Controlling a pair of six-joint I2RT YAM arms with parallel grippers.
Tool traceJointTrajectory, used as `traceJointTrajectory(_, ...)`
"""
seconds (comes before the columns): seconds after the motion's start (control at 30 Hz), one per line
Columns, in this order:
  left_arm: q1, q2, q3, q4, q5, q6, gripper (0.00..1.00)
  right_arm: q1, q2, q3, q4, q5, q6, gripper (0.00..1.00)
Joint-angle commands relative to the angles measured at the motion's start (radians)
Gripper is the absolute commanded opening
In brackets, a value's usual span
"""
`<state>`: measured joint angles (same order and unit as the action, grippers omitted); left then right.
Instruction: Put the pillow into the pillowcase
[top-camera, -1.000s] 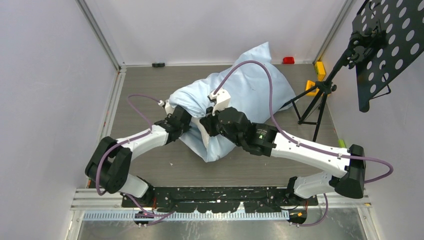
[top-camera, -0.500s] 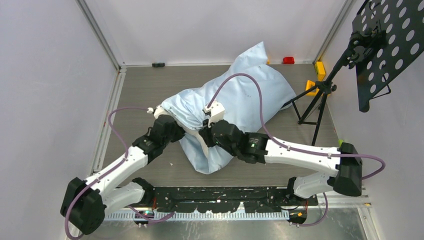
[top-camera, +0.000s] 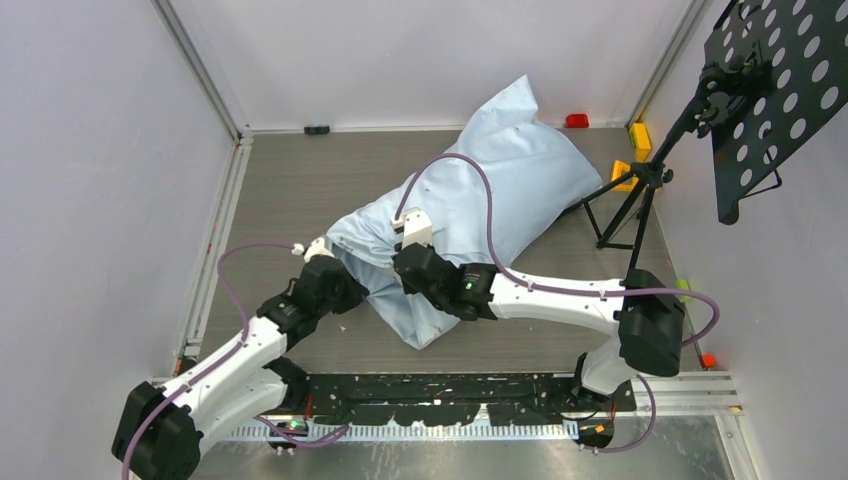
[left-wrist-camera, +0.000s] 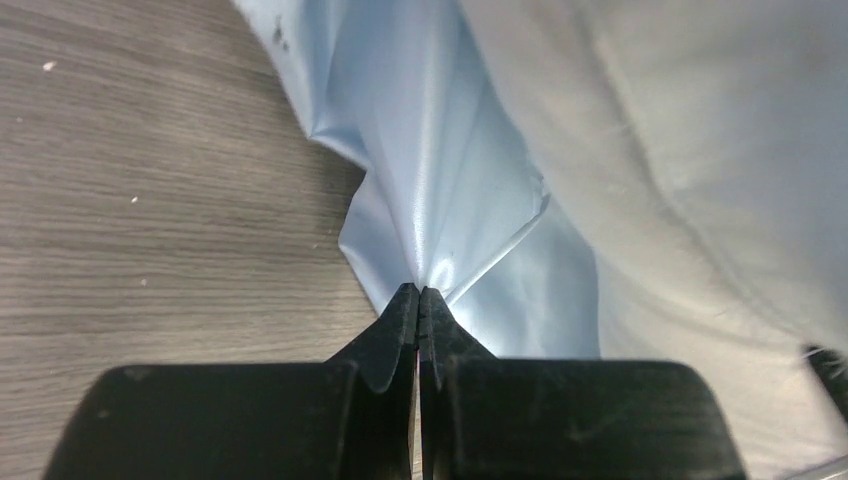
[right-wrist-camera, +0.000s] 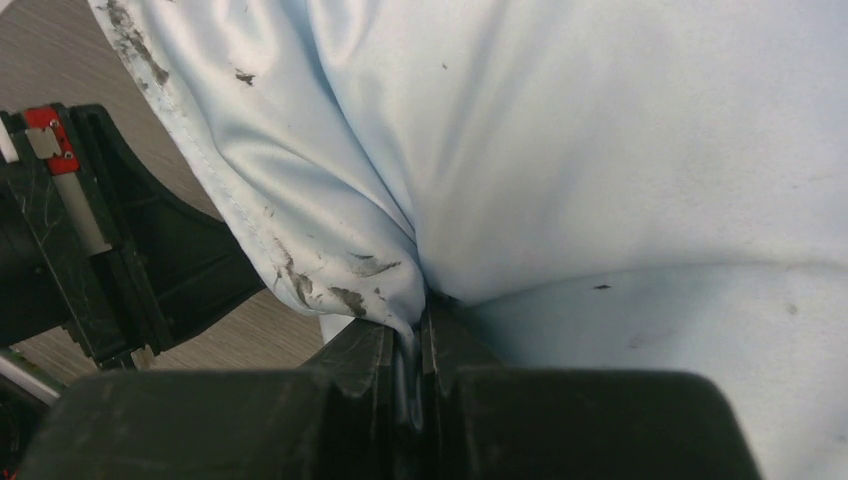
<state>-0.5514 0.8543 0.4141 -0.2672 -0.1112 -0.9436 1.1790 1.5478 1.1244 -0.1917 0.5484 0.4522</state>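
Fingers of the left gripper (left-wrist-camera: 418, 295) pressed together on a fold of the light blue wrinkled fabric pillowcase (top-camera: 500, 185). Fingers of the right gripper (right-wrist-camera: 412, 335) likewise pinched on its smudged hem, only cloth between them.

Landmark: black tripod stand (top-camera: 640, 190).

- Pillowcase lies aslant on the grey wood-grain tabletop (top-camera: 290, 190), closed end just beside the stand, mouth end well away from it, where both grippers hold.
- Plump white stuffed pillow (left-wrist-camera: 700, 150): a paler surface inside the mouth in the left wrist view; from above hardly any white shows.
- Progress, as judged: pillow almost wholly in. Left to do: draw the last slack of the hem over its end, settle the corners, let go.

Edges and room:
- The stand's nearest leg looks to be touching or just beside the pillowcase flank; pushing that way risks tipping the stand.
- The pillowcase corner beyond the stand rests against the back wall; no travel there.
- Away from the stand, bare tabletop gives the best room for pulling the mouth.
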Motion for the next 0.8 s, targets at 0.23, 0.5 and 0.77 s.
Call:
traceJointTrajectory(0.23, 0.005, -0.013, -0.016, -0.218, -0.197, -0.095, 0.0, -0.03, 0.031, 0.084, 0.039, 0.013, 0.063, 0.0)
traceJointTrajectory(0.5, 0.035, 0.135, -0.006, -0.084, -0.135, -0.125, 0.01, -0.029, 0.053, 0.091, 0.047, -0.031, 0.066, 0.0)
traceJointTrajectory(0.77, 0.036, 0.116, 0.094, -0.146, -0.1, -0.054, 0.11, -0.03, 0.067, 0.095, 0.05, -0.041, 0.065, 0.0)
